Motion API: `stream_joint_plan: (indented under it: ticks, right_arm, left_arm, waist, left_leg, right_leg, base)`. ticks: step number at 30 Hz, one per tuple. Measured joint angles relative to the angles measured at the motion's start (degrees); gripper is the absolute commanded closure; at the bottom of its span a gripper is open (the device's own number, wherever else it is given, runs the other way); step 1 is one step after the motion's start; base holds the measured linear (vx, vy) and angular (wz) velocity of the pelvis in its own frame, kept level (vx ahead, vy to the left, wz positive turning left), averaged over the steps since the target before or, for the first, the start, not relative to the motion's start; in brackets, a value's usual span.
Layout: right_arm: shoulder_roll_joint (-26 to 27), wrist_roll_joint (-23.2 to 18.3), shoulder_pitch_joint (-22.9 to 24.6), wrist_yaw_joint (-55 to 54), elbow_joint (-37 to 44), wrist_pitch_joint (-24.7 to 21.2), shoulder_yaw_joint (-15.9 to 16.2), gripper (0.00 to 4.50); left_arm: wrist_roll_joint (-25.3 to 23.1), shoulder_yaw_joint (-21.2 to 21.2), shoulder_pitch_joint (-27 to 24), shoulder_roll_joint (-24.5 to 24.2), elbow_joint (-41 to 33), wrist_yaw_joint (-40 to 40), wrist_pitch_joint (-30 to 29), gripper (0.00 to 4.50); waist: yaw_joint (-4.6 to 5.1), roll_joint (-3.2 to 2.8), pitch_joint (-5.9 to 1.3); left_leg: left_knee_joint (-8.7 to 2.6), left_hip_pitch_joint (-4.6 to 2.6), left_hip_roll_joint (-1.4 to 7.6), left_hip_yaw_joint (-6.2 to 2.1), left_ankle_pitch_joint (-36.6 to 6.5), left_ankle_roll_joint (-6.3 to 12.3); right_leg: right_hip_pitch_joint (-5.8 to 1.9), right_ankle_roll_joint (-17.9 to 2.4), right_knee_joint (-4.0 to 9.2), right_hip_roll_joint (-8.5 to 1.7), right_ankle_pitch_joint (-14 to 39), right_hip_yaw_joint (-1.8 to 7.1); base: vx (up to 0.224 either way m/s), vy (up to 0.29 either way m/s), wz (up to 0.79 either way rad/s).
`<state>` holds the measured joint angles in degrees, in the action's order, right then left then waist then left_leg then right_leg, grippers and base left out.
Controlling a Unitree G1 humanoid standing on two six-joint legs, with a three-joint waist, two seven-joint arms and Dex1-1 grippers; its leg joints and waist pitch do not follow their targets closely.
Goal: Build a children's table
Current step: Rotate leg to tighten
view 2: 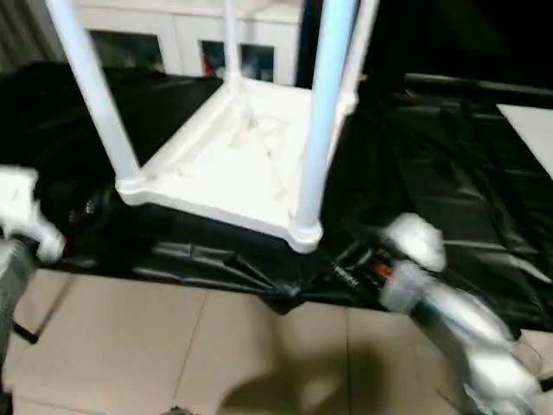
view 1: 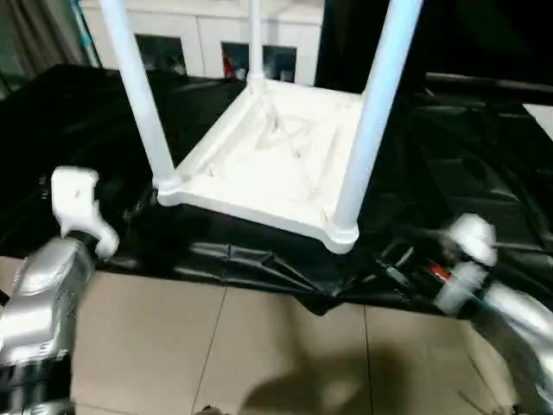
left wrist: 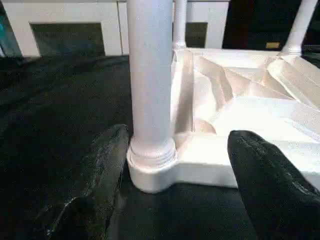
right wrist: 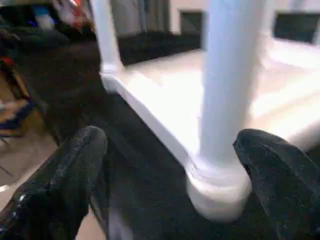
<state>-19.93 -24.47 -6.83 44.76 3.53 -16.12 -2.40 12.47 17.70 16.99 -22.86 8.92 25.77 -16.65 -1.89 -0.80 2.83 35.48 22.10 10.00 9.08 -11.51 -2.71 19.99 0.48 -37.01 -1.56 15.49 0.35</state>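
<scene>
The white table top (view 1: 276,156) lies upside down on black cloth, its ribbed underside facing up. White tube legs stand in its corner sockets: the near left leg (view 1: 143,104), the near right leg (view 1: 371,121) and two far legs (view 1: 255,39). My left gripper (left wrist: 180,195) is open just in front of the near left socket (left wrist: 150,170), one finger (left wrist: 102,170) on each side and no contact seen. My right gripper (right wrist: 175,200) is open too, low beside the near right leg's base (right wrist: 217,190), which stands closer to one finger (right wrist: 285,180).
Black cloth (view 1: 484,156) covers the low platform under the table top, and its front edge drops to a beige tiled floor (view 1: 216,346). A white cabinet with glass doors (view 1: 216,39) stands behind. A white panel (view 1: 540,117) lies at the far right.
</scene>
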Motion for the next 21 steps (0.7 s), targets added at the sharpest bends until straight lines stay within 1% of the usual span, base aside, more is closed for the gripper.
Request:
stream_joint_plan:
  ticks: [2, 4, 8, 10, 11, 12, 13, 15, 17, 20, 21]
  right_arm:
    - [2.9, 0.0, -2.3, 0.6, -1.9, -0.1, 2.8, 0.00]
    - [5.1, 0.0, -4.2, 0.8, -4.7, -0.4, 4.5, 0.00]
    - [8.5, 0.6, -5.3, 2.5, -8.3, -0.5, 8.3, 0.00]
    - [10.9, 2.1, -6.6, 1.0, -11.0, 1.3, 8.9, 0.00]
    - [12.3, 3.1, -7.6, -1.1, -12.6, 3.5, 8.9, 0.00]
    - [13.0, 4.0, -8.5, -2.9, -13.9, 5.1, 8.8, 0.00]
    - [14.1, 4.8, -9.7, -5.5, -15.8, 6.7, 7.8, 0.00]
    - [16.1, 4.9, -11.8, -12.0, -19.1, 9.3, 3.6, 0.00]
    - [16.3, 4.8, -11.9, -14.7, -19.4, 10.2, 1.4, 0.00]
    - [15.7, 4.8, -11.1, -15.8, -19.4, 10.7, 0.3, 0.00]
    - [15.5, 4.8, -10.7, -16.2, -19.4, 10.7, -0.1, 0.00]
  left_arm:
    - [-0.1, -0.6, 1.2, 0.0, 2.0, -0.3, 0.3, 0.96]
    - [-0.1, -0.6, 2.3, -0.2, 4.3, -0.7, 0.4, 0.96]
    - [1.1, -0.1, 4.3, -0.2, 8.0, 0.4, 0.6, 0.96]
    - [1.8, 0.2, 6.0, -0.2, 10.0, 2.0, 0.8, 0.96]
    - [2.1, 0.1, 6.7, -0.2, 10.6, 3.4, 1.3, 0.96]
    - [2.4, 0.0, 7.3, -0.2, 11.3, 4.3, 1.9, 0.96]
    - [2.5, -0.3, 8.2, -0.4, 12.3, 5.5, 2.2, 0.96]
    - [3.1, -2.1, 10.8, -0.5, 14.1, 8.9, 2.2, 0.96]
    - [3.4, -3.7, 12.4, -0.7, 14.5, 11.2, 2.2, 0.96]
    - [3.3, -4.9, 12.7, -1.2, 15.1, 12.5, 1.8, 0.96]
    - [2.6, -5.4, 13.1, -1.2, 16.3, 12.1, 1.7, 0.96]
  waist:
    - [-0.15, 0.04, -0.01]
    - [-0.32, 0.07, -0.02]
    - [-1.27, 0.21, -0.03]
    - [-1.56, 0.26, 0.01]
    - [-1.69, 0.26, 0.01]
    - [-1.80, 0.26, 0.01]
    - [-1.85, 0.30, 0.00]
    - [-2.36, 0.30, 0.01]
    - [-2.89, 0.30, 0.01]
    - [-3.02, 0.30, 0.01]
    - [-3.06, 0.29, 0.02]
  left_leg:
    - [-0.01, 0.07, 0.01, 0.00, 0.0, 0.01]
    - [-0.01, 0.16, 0.00, 0.00, 0.1, 0.08]
    - [-0.01, 0.43, 0.00, 0.00, 0.2, 0.46]
    - [-0.01, 0.59, 0.01, 0.00, 0.2, 0.41]
    - [-0.01, 0.75, 0.01, 0.01, 0.2, 0.36]
    - [-0.01, 0.86, -0.01, 0.04, 0.2, 0.32]
    - [-0.01, 0.97, -0.01, 0.11, 0.4, 0.29]
    - [-0.27, 1.06, -0.01, 0.50, 0.7, 0.39]
    - [-0.54, 0.98, -0.01, 0.94, 1.0, 0.45]
    - [-0.55, 0.98, -0.02, 1.01, 1.0, 0.45]
    - [-0.55, 0.98, -0.03, 1.01, 1.0, 0.44]
  right_leg:
    - [0.04, 0.0, 0.06, 0.00, 0.0, -0.03]
    - [0.06, 0.0, 0.11, -0.01, 0.0, -0.05]
    - [0.13, 0.0, 0.32, -0.13, 0.0, -0.31]
    - [0.30, 0.0, 0.25, -0.18, 0.0, -0.41]
    - [0.43, 0.0, 0.19, -0.25, 0.0, -0.50]
    - [0.56, 0.0, 0.09, -0.33, 0.0, -0.57]
    - [0.69, 0.0, -0.02, -0.42, 0.0, -0.67]
    - [0.81, 0.0, -0.10, -0.83, 0.0, -0.95]
    - [0.82, 0.1, -0.05, -1.11, -0.1, -0.99]
    - [0.81, 0.2, -0.04, -1.21, -0.2, -1.05]
    - [0.81, 0.2, -0.05, -1.24, -0.2, -1.08]
  base:
    - [0.000, 0.000, 0.00]
    - [0.000, 0.000, 0.00]
    - [0.000, 0.000, 0.00]
    - [0.000, 0.000, 0.00]
    - [0.000, 0.000, 0.00]
    - [0.000, 0.000, 0.00]
    - [0.000, 0.000, 0.00]
    - [0.000, 0.000, 0.00]
    - [0.000, 0.000, 0.00]
    - [0.000, 0.000, 0.00]
    - [0.000, 0.000, 0.00]
